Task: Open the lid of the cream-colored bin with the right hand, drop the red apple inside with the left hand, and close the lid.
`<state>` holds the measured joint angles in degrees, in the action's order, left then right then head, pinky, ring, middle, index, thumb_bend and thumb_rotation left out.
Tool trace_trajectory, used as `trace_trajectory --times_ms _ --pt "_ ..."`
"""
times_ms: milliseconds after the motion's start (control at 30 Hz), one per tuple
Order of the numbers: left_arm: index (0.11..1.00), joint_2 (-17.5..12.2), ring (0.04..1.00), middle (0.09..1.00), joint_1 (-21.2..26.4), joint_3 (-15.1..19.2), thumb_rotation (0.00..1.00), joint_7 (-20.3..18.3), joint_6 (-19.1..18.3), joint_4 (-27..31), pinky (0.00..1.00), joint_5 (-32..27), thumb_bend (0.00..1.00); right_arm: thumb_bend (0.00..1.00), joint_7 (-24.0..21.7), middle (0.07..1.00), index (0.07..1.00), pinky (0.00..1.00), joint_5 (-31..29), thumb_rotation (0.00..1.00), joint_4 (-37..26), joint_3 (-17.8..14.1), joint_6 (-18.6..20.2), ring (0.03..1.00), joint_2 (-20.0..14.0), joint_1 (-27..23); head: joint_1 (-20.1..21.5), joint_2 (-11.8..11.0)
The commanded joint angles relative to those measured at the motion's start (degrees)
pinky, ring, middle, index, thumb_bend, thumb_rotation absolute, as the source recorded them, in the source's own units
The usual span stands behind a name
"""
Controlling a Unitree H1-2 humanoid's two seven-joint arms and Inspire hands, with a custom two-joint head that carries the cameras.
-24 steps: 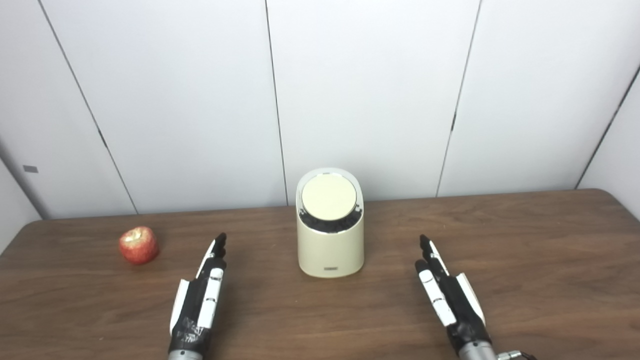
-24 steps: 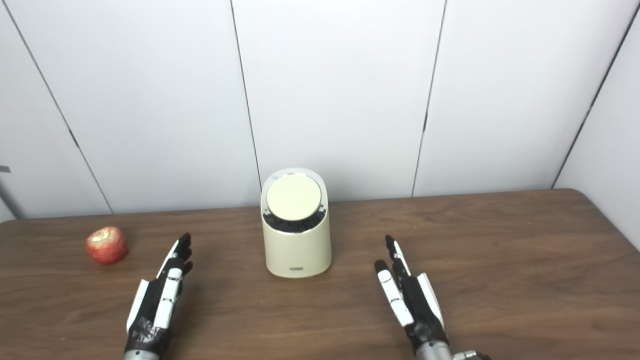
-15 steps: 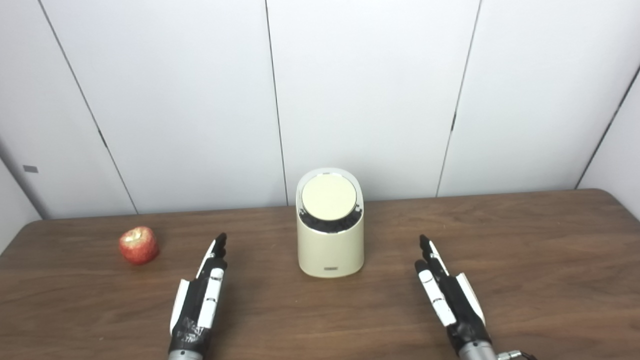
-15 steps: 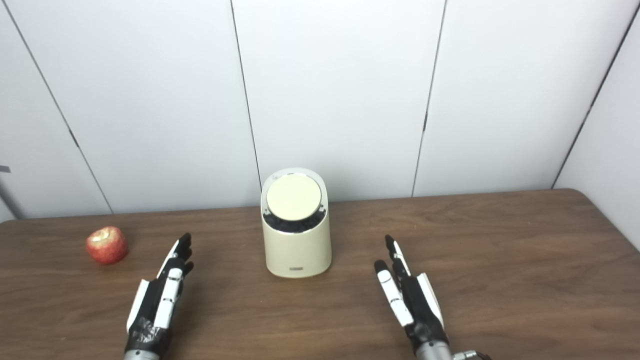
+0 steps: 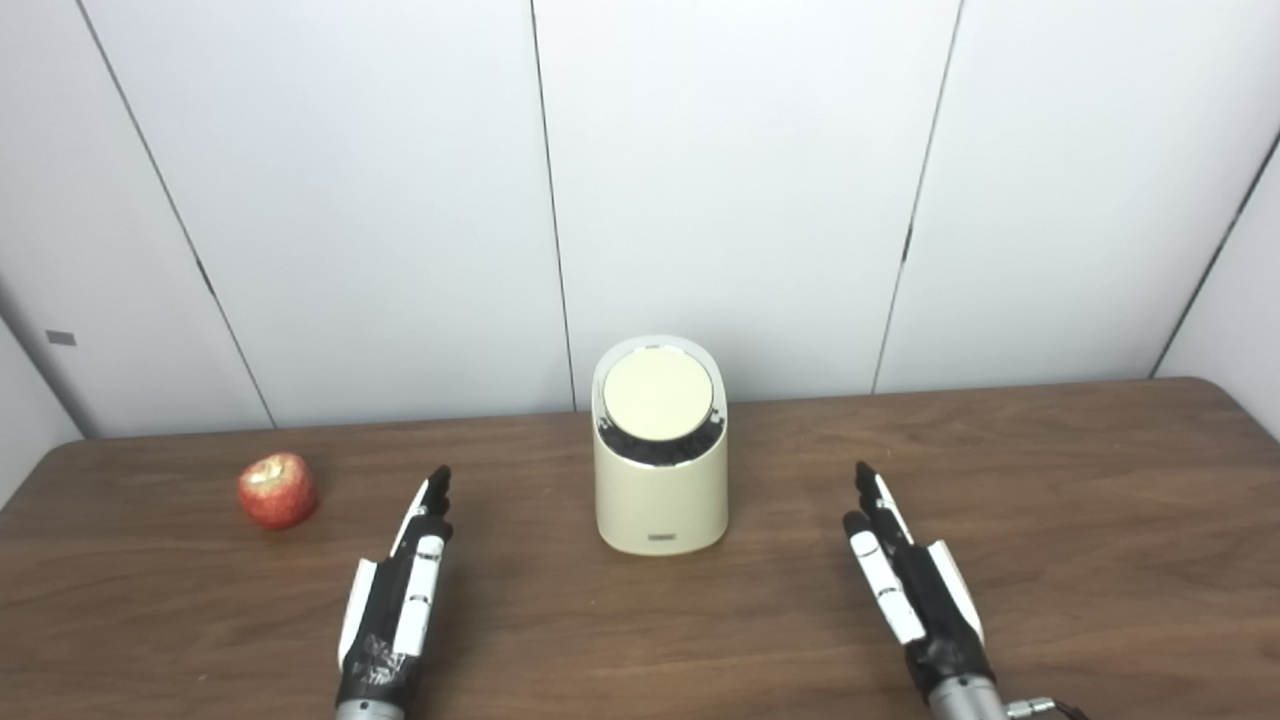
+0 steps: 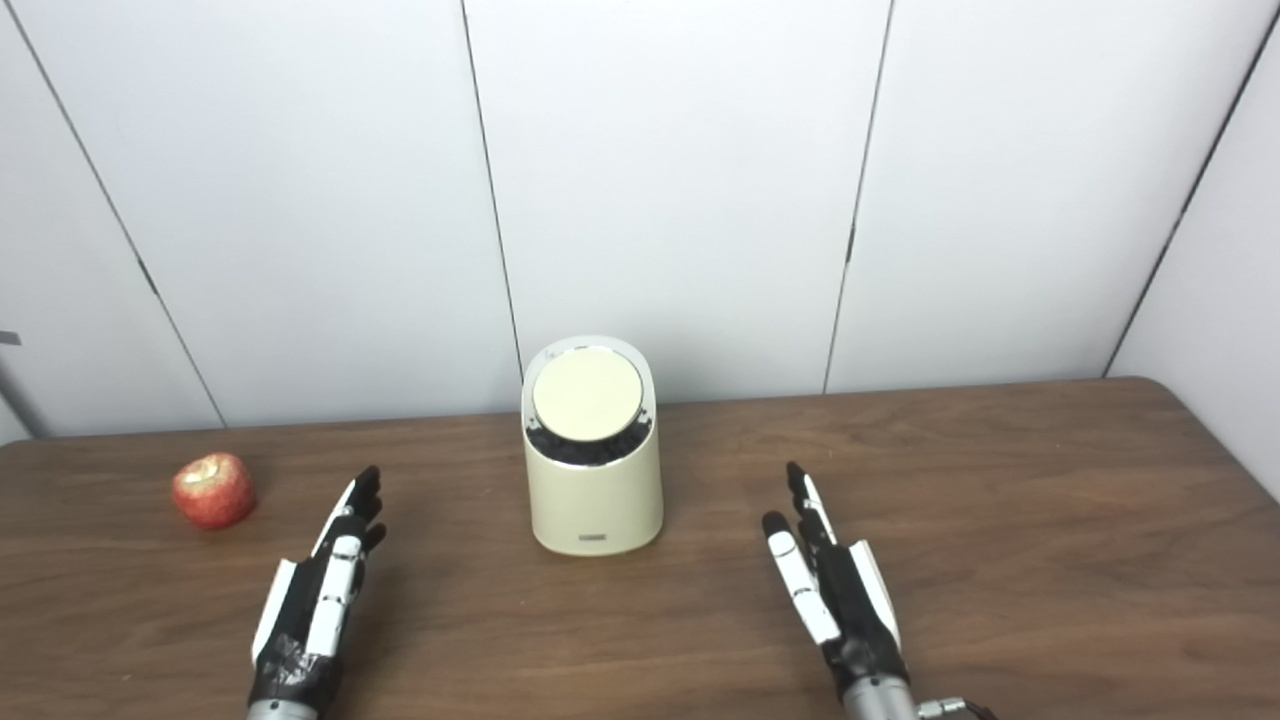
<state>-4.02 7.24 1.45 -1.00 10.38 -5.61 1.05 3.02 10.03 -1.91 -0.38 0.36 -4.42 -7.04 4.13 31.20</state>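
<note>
- The cream-colored bin (image 5: 660,470) stands upright near the middle of the dark wooden table (image 5: 1100,480), toward its far edge, close to the white panelled wall (image 5: 720,180).
- Its round lid (image 5: 658,392) is down, its flat face tilted toward the near side, with a dark band showing under its near rim.
- The red apple (image 5: 278,490) sits on the table at far left, well apart from the bin, its pale top turned up.
- The left hand (image 5: 395,600) lies low over the table on the near left, between apple and bin but nearer the viewer. Its fingers (image 5: 432,500) are stretched out straight, lying close side by side and pointing away; they hold nothing and touch neither apple nor bin.
- The right hand (image 5: 915,585) is on the near right, well apart from the bin. Its fingers (image 5: 868,500) are also extended and slightly spread, pointing away and a little left, clasping nothing.
- Both arms enter from the near edge.
</note>
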Motion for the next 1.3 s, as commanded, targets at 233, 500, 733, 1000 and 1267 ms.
trace_trajectory --times_ms 233,500,733,1000,1267 --pt "1.0 0.66 1.0 1.0 0.61 -0.27 0.98 0.35 1.1 -0.94 0.99 0.05 0.26 0.59 0.44 1.0 1.0 0.96 5.85 0.86 -6.86 0.98 5.04 0.999 -1.11 -13.43 -0.14 -0.51" --pt "1.0 0.74 1.0 1.0 0.7 -0.5 0.94 0.42 1.9 -1.17 0.98 0.4 0.24 0.67 -1.41 1.0 1.0 0.95 12.8 0.68 -8.79 4.96 11.93 1.0 -1.65 -20.49 -0.48 -0.6" --pt "1.0 0.84 1.0 1.0 0.5 -0.7 0.93 0.55 1.94 -1.02 1.0 0.73 0.27 0.79 -1.17 1.0 1.0 0.89 18.01 0.56 -7.01 7.58 13.61 0.973 -1.27 -25.17 -0.75 -0.7" --pt "1.0 1.12 1.0 1.0 0.41 -1.04 0.93 0.99 1.57 -0.27 1.0 1.76 0.26 0.84 -0.95 1.0 1.0 0.92 20.05 0.49 -2.32 9.65 14.1 0.999 -0.57 -28.56 -1.09 -0.69" --pt "1.0 1.48 1.0 1.0 0.36 -1.11 0.92 1.04 1.88 -0.38 1.0 1.89 0.27 0.83 0.64 1.0 1.0 0.93 25.72 0.45 2.05 12.0 14.96 1.0 -0.51 -30.4 -1.39 -0.56"
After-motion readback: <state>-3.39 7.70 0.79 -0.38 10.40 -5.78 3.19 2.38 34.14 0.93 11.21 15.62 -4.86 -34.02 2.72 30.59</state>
